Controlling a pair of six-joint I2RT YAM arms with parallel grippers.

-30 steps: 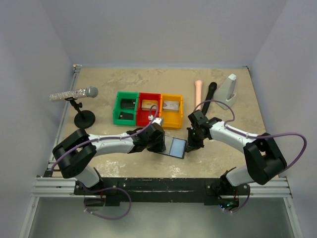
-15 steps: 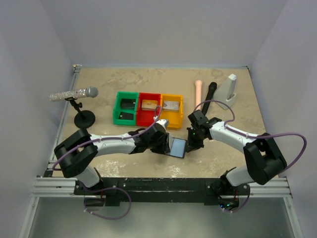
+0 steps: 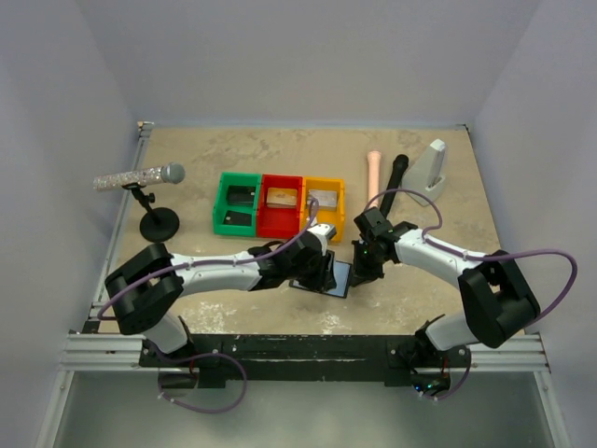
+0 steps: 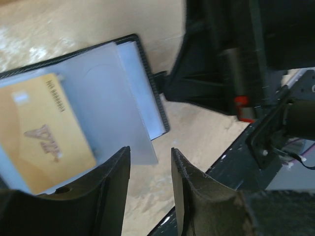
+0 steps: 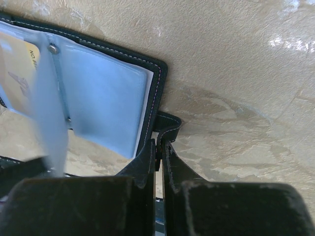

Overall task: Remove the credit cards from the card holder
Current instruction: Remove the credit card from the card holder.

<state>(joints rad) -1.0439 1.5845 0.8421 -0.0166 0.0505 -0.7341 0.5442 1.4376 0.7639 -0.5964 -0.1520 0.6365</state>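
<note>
Near the table's [image 3: 233,159] front edge, the card holder [image 3: 338,278] is held steady by the clenched right gripper [image 5: 158,147] for the parted left gripper [image 4: 150,157].

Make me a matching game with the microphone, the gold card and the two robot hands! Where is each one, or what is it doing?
Things:
1. microphone
2. gold card
3. left hand
4. right hand

Places and states:
A. pinched shut on the wallet's side tab
B. open, over the wallet
C. on a black stand at the left
D. tucked inside the open wallet

Pairs: 1-C, 2-D, 3-B, 4-A
</note>
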